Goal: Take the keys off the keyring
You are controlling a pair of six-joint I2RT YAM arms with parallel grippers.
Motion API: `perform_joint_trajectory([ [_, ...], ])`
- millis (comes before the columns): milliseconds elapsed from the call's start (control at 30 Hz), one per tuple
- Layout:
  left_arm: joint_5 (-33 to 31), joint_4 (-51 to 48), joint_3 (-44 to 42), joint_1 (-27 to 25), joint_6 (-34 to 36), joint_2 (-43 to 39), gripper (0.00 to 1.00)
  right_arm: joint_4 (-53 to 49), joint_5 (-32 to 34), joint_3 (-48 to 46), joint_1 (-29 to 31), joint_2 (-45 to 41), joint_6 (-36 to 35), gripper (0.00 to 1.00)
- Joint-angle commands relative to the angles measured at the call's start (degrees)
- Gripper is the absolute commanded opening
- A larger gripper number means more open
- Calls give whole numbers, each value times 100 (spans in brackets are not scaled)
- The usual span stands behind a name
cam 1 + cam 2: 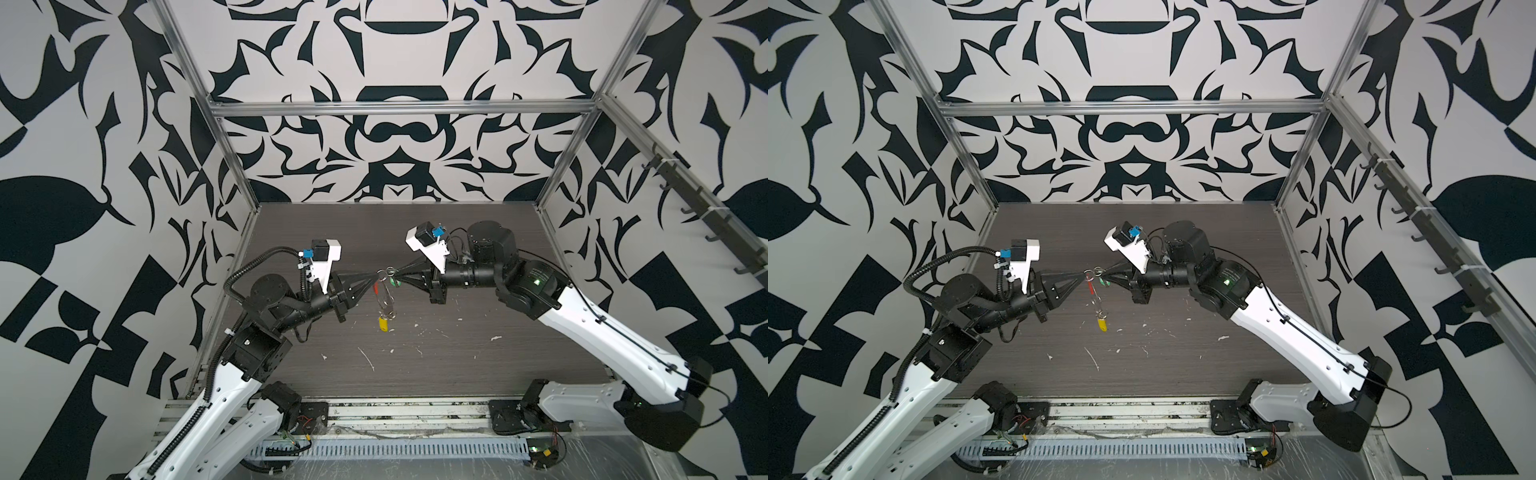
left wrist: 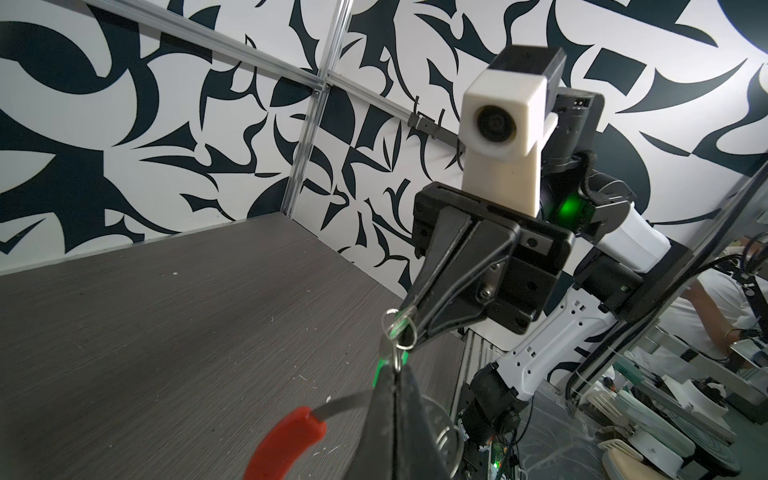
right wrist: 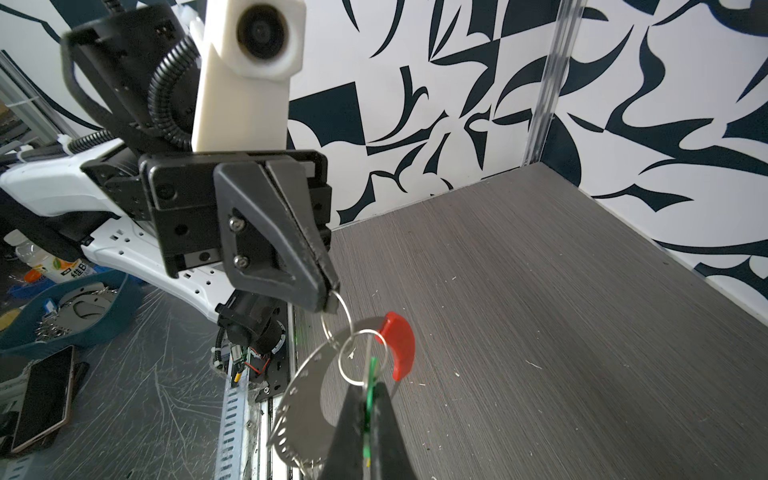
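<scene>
You had left gripper point(image 1: 374, 276) squeezed tight on keyring point(image 3: 307, 374), high over table point(image 1: 457, 365) middle. Right gripper point(image 1: 395, 279) squeezed tight on green key point(image 3: 369, 395), just right of it. Keyring hung straight down, yellow key point(image 1: 382, 324) at bottom.

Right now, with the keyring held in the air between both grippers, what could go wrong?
1. The left gripper pinches only the edge of a small ring. If it slips, the keyring would likely swing or drop, taking the yellow key with it.
2. The right gripper holds the green key edge-on, very near that ring. Pulling apart may jam them rather than free the key.
</scene>
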Motion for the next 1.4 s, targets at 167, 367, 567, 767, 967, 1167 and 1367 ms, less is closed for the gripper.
perform_joint_trajectory([
  [167, -143, 454, 66, 4, 39, -154, 0, 369, -233, -227, -19, -190, 177, 0],
  [367, -234, 913, -50, 3, 49, -200, 0, 557, -417, -547, 68, -210, 299, 0],
  [567, -101, 847, 19, 4, 149, -167, 0, 717, -549, -723, 148, -217, 364, 0],
  [767, 233, 545, 133, 4, 271, -192, 0, 669, -457, -689, 152, -341, 333, 11],
  [967, 405, 463, 119, 4, 245, -210, 0, 683, -322, -533, 157, -711, 293, 46],
  [1167, 573, 748, 31, 3, 72, -205, 0, 1563, -272, -485, 152, -717, 660, 49],
  [1367, 644, 988, -58, 4, -53, -176, 0, 2533, -616, -641, 151, -415, 1151, 49],
])
